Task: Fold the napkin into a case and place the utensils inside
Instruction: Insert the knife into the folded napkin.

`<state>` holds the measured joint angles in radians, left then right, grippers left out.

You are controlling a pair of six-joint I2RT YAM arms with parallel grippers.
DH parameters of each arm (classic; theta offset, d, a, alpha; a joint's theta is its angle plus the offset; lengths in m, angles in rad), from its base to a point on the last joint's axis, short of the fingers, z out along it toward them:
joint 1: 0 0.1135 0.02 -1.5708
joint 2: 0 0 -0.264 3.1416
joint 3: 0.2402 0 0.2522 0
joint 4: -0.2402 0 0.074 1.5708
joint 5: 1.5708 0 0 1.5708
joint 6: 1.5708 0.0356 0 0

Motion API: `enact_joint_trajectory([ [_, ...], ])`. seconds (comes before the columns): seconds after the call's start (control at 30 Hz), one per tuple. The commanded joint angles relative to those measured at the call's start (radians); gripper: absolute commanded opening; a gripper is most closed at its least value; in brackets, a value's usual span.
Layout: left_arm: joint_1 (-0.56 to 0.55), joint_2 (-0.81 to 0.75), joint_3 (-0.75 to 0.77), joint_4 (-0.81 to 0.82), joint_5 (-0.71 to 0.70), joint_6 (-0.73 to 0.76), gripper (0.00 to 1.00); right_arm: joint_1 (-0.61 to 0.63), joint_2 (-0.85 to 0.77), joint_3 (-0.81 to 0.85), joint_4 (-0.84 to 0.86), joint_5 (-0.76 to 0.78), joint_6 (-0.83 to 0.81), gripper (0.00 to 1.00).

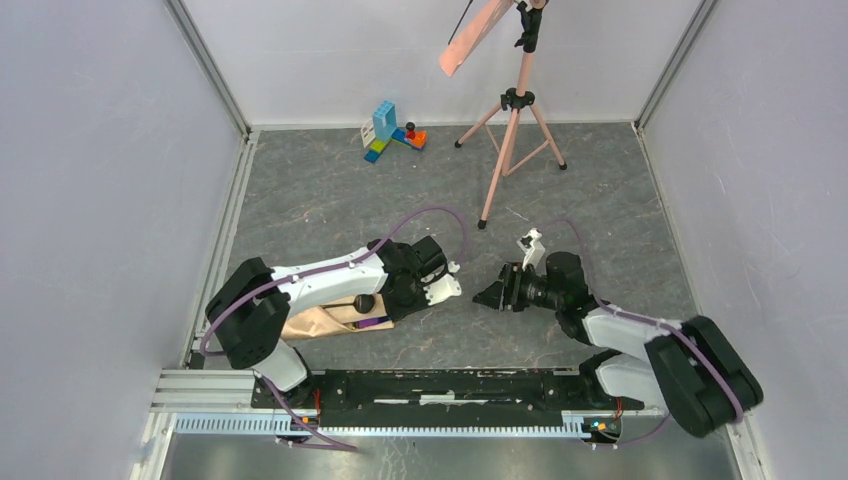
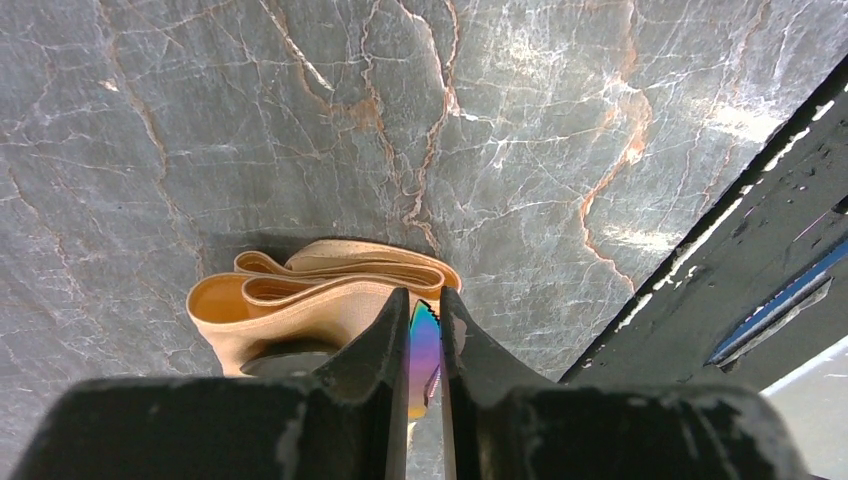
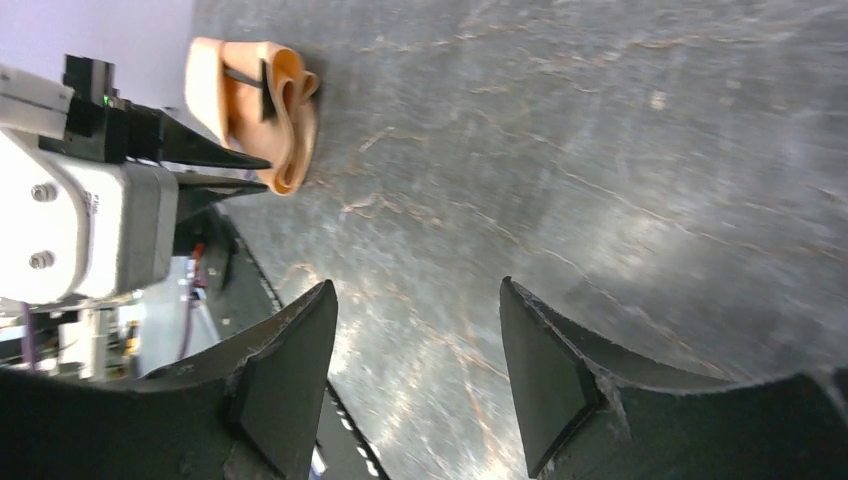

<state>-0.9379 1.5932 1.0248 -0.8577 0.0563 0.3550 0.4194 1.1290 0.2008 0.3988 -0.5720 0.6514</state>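
The napkin is folded into a peach-tan case [image 1: 318,323] lying on the grey table beside the left arm's base. Its layered open end [image 2: 320,290] faces my left gripper [image 2: 425,296]. That gripper is shut on the napkin's edge, by the iridescent purple-gold utensil [image 2: 424,352], whose serrated tip sits at the mouth of the case. The round end of the black utensil [image 2: 290,361] shows low at the case opening, also visible from above [image 1: 363,303]. My right gripper [image 3: 418,300] stands open over bare table with nothing between its fingers, a short way right of the left gripper [image 1: 385,316].
A pink tripod [image 1: 510,140] stands at the back with a salmon strip [image 1: 475,35] on top. Coloured toy blocks [image 1: 392,130] lie at the back wall. The black mounting rail [image 1: 450,385] runs along the near edge. White walls enclose the table.
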Motion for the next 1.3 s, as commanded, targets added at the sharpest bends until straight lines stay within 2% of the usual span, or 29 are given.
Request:
enact_joint_trajectory([
  [0.0,0.003,-0.057,-0.009,0.039,0.019,0.041,0.02,0.065,0.144,-0.011,0.437,-0.05,0.228,0.66],
  [0.07,0.002,-0.067,-0.012,0.041,0.019,0.044,0.02,0.103,0.224,-0.002,0.548,-0.028,0.291,0.64],
  [0.23,0.003,-0.094,-0.022,0.04,0.021,0.052,0.02,0.17,0.458,0.047,0.842,0.003,0.453,0.47],
  [0.33,0.002,-0.106,-0.025,0.039,0.024,0.052,0.02,0.229,0.59,0.112,0.977,0.019,0.528,0.31],
  [0.4,0.002,-0.111,-0.025,0.039,0.026,0.054,0.02,0.269,0.652,0.153,1.001,0.047,0.545,0.22],
  [0.53,0.003,-0.109,-0.02,0.04,0.028,0.057,0.02,0.353,0.743,0.229,1.031,0.111,0.553,0.14],
  [0.67,0.002,-0.115,-0.023,0.04,0.031,0.059,0.02,0.428,0.843,0.313,1.039,0.142,0.567,0.02],
  [0.83,0.002,-0.121,-0.037,0.042,0.033,0.058,0.02,0.471,0.941,0.384,1.04,0.143,0.564,0.0],
  [1.27,0.002,-0.134,-0.043,0.044,0.033,0.058,0.02,0.54,1.049,0.486,0.992,0.162,0.544,0.0],
])
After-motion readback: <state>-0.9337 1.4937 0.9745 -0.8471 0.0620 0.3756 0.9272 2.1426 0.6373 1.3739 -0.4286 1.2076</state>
